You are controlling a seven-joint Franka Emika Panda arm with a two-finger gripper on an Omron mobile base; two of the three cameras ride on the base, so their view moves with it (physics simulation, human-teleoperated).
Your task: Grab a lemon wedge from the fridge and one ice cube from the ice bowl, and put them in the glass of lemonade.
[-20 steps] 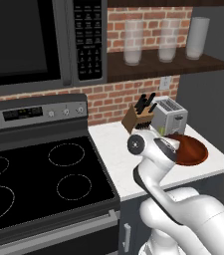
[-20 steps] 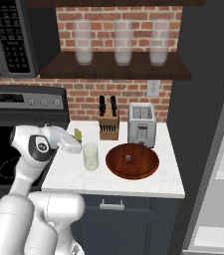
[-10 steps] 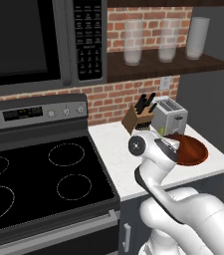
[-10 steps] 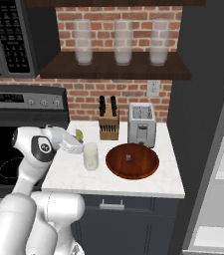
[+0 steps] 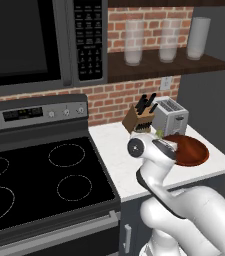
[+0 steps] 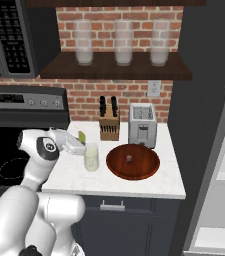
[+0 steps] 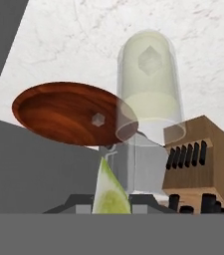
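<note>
Fingers [image 7: 111, 201] pinch the wedge [image 7: 109, 191], narrow point out ahead along the reach. Seen from the right base, wedge [image 6: 82, 137] sits at the end of the hand, just beside and a little above the rim of the glass [image 6: 91, 157], on its stove side. Along the hand's own line of sight, glass [image 7: 148, 89] lies straight ahead of the wedge and slightly off to one side, mouth facing the camera, one cube [image 7: 150, 61] already showing inside. Judging by that: a short carry toward the bowl side should bring the wedge over the mouth, then a release. Bowl [image 6: 133, 162] rests on the surface [image 6: 74, 175] just past the glass, a single cube [image 6: 129, 159] left in it. Behind stand block [image 6: 109, 127] and toaster [image 6: 142, 125], both clear of the path. Risk, as a guess: letting go too early drops the wedge on the surface short of the rim.
</note>
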